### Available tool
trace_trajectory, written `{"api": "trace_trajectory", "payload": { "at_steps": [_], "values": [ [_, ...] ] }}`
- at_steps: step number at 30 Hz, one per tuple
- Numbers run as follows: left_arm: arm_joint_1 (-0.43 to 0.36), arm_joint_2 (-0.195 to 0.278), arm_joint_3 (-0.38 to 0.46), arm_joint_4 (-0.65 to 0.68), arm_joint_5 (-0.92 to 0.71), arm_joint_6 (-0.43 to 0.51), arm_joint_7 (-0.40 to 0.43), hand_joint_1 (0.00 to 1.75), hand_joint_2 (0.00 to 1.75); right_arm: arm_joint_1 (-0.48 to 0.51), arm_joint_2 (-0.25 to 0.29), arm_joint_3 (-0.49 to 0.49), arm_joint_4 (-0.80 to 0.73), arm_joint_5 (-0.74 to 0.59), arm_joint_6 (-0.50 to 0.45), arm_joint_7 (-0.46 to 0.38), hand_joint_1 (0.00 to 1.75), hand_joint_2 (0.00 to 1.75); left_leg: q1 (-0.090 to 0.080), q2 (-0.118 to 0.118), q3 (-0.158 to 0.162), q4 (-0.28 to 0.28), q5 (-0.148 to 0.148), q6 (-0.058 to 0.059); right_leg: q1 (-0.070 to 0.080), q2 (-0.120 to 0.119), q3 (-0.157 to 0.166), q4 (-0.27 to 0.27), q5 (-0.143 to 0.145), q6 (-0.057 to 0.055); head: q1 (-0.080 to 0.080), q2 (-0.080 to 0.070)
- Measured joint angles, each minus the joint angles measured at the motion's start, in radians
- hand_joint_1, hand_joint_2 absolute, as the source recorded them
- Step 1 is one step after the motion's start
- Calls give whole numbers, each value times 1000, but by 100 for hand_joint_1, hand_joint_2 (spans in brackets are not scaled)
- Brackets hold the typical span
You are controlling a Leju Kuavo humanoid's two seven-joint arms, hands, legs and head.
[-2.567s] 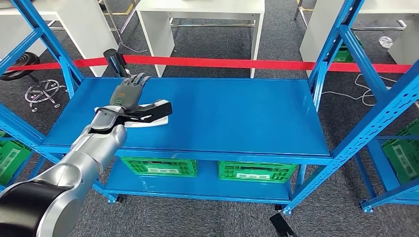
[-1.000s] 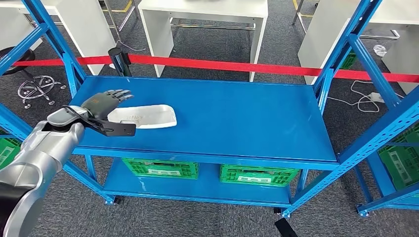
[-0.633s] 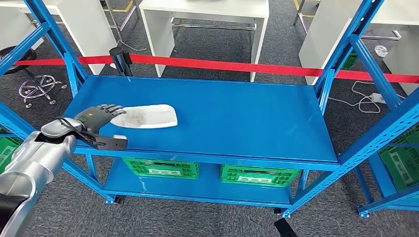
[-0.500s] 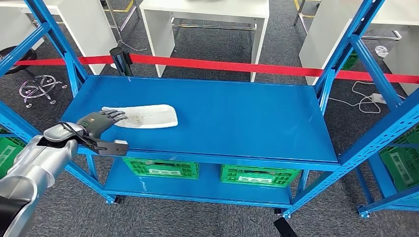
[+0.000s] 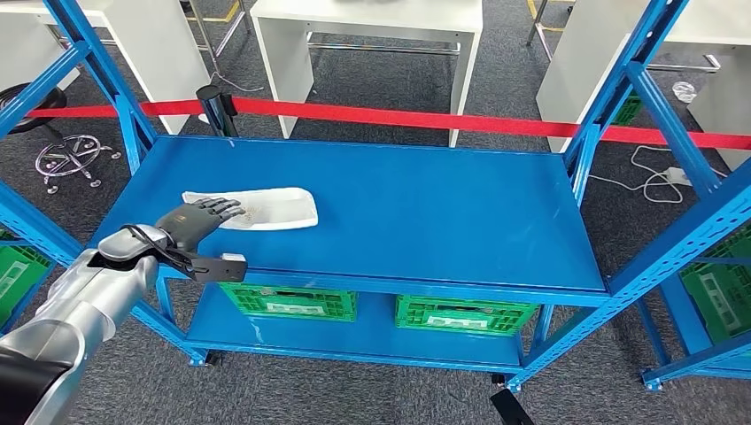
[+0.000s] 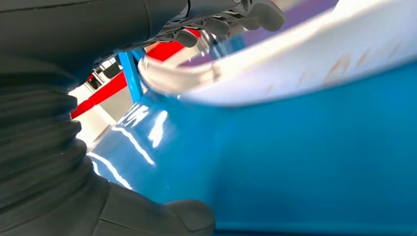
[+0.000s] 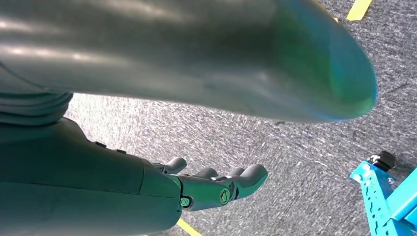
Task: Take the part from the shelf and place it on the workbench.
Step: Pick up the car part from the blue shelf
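The left hand's fingers [image 5: 212, 209] are lying extended over the near-left end of the 1 white part [image 5: 266, 208], their tips resting on its upper face, while the thumb is sitting below at the shelf's front edge; the left wrist view is showing the fingertips [image 6: 255, 12] over the part's pale rim [image 6: 305, 64], but the left hand [image 5: 190, 223] is not gripping it. The right hand [image 7: 216, 189] is hanging over grey carpet with its fingers loosely extended and nothing in them. Going by size: 1 blue shelf [image 5: 425, 212] is filling the middle of the head view, with the part lying flat on the left portion of its top deck, well apart from the right end. 3 white tables [image 5: 372, 35] are standing behind it on the carpet. 1 red barrier tape [image 5: 398, 115] is running across behind the shelf. 2 green crates [image 5: 288, 301] are sitting side by side on the lower deck. 1 stool base [image 5: 75, 150] is standing at the far left.
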Motion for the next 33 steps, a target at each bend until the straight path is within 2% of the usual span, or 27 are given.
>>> {"api": "trace_trajectory", "payload": {
  "at_steps": [7, 13, 18, 23, 27, 33],
  "values": [
    [16, -81, 0, -7, 89, 172, 48, 0, 175, 5, 2, -18, 0, 4, -11, -1, 0, 0, 0, -1, 0, 0, 0, 0, 0, -1, 1, 0, 0, 0, 0, 0],
    [18, -128, 0, -9, 96, 196, 113, 0, 175, 8, 4, -24, 0, 9, -11, 2, 0, 0, -1, 0, 0, 0, 0, 0, -1, 0, 0, 0, 0, 1, 0, 0],
    [18, -164, 0, -8, 94, 186, 183, 0, 175, 9, 4, -41, 0, 8, -14, -1, 0, 0, 0, -1, 0, 0, 0, 0, 0, -1, 0, 0, 0, 1, 0, 0],
    [16, -186, 0, -6, 86, 169, 203, 0, 175, 9, 4, -45, 0, 7, -14, -2, 0, 0, 0, 0, 0, 0, 0, 0, 0, 0, 0, 0, 0, 1, 0, 0],
    [10, -195, 0, 2, 67, 103, 241, 0, 175, 9, 4, -53, 0, 3, -15, -6, 0, 0, 0, 0, 0, 0, 0, 0, 0, 0, 0, 0, 0, 1, 0, 0],
    [7, -195, 0, 21, 59, 24, 342, 0, 175, 14, 4, -68, 0, 8, -16, -5, 0, 0, 0, 0, 0, 0, 0, 0, 0, -1, 0, 0, 0, 1, 0, 0]
  ]
}}
